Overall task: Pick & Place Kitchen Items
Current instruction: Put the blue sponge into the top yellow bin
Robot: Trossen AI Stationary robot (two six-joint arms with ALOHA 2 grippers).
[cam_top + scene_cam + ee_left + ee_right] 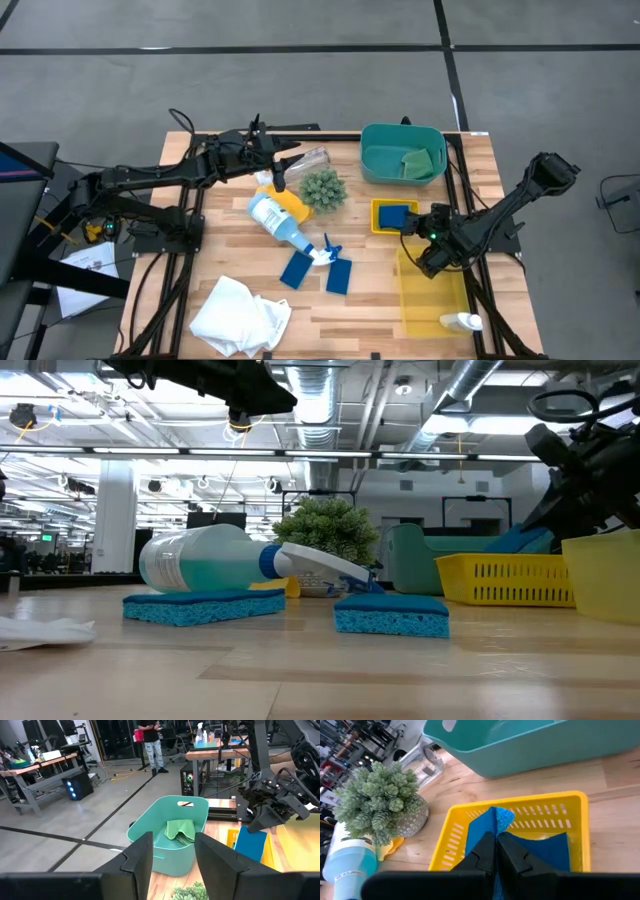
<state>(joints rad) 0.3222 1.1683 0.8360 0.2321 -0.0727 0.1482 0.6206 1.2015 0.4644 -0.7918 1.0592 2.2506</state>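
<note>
Two claws at work, seen from above first: left claw (281, 182) hanging over the yellow sponge (290, 203) beside the plant ball (323, 188), fingers spread, nothing pinched. Right claw (414, 222) at the small yellow basket (379, 216), pressed together on a blue sponge (397, 214) (standing up inside the basket). Spray bottle (277, 220) lying on its side mid-tabletop (370, 300), two more blue sponges (297, 268) just by its trigger, white cloth (240, 315) at the near left corner, green cloth (417, 162) inside the teal bin (372, 160).

Low view: bottle (210, 562) resting behind the blue sponges (203, 605).

Left wrist: spread fingers (137, 857), teal bin (150, 827) beyond.

Right wrist: fingers (482, 851) shut tight on the blue sponge (492, 822) in the basket (447, 837).
</note>
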